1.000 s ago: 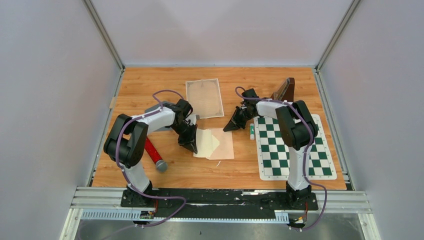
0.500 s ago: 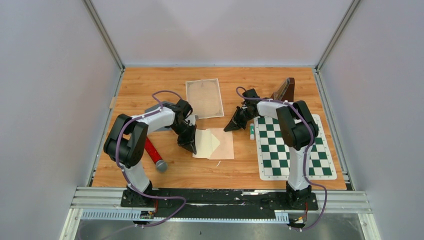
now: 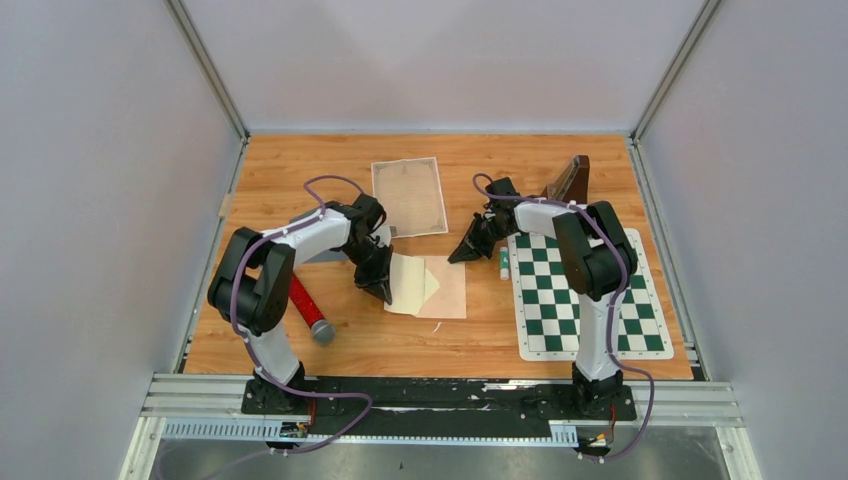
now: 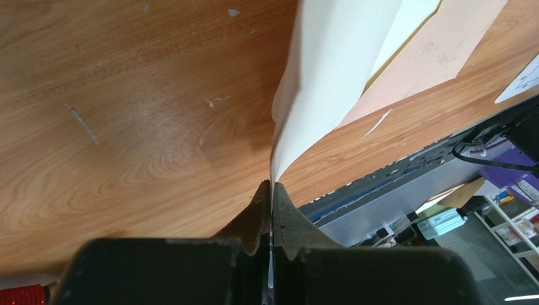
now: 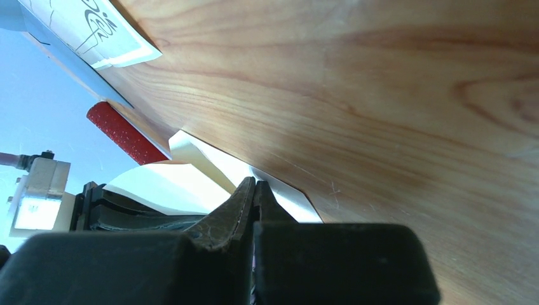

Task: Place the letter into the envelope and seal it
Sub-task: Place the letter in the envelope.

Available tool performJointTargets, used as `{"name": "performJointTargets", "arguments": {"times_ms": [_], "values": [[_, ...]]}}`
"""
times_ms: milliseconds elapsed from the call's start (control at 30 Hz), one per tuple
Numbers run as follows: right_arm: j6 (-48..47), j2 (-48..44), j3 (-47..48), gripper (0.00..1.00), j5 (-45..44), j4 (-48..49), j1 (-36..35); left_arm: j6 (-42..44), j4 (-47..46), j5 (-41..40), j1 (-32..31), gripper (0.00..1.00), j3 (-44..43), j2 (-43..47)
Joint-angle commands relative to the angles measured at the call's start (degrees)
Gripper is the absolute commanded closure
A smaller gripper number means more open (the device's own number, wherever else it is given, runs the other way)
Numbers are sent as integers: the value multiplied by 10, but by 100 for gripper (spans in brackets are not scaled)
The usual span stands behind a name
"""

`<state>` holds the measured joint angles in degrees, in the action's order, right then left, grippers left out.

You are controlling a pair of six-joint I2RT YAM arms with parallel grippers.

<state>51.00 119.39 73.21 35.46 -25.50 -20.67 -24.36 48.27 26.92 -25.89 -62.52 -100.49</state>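
Right gripper [image 5: 254, 183]: fingers pressed together low over the wood; unclear whether they nip the pale corner beyond them. The left wrist view shows the left gripper [image 4: 272, 189] pinching the raised edge of the cream sheet [image 4: 330, 63]. The sheet overlaps the peach envelope [image 4: 438, 51] at mid wooden table [image 3: 420, 345]. Grey walls enclose it.

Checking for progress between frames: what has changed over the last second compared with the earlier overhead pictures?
The left gripper, shut on the edge of the cream sheet, has crept slightly leftward and away from the arm bases, drawing the sheet with it. Nothing was taken or let go. The right gripper stayed shut by the far corner of the pink envelope. The red cylinder, printed sheet and chessboard mat are unchanged.
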Motion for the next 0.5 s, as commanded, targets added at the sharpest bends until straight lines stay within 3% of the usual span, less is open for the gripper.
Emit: {"name": "performJointTargets", "arguments": {"times_ms": [0, 467], "values": [[21, 28, -29, 100, -82, -67, 13, -10, 28, -16, -3, 100, -30, -8], [51, 12, -38, 100, -73, -67, 15, -21, 37, -24, -3, 100, -45, -32]]}}
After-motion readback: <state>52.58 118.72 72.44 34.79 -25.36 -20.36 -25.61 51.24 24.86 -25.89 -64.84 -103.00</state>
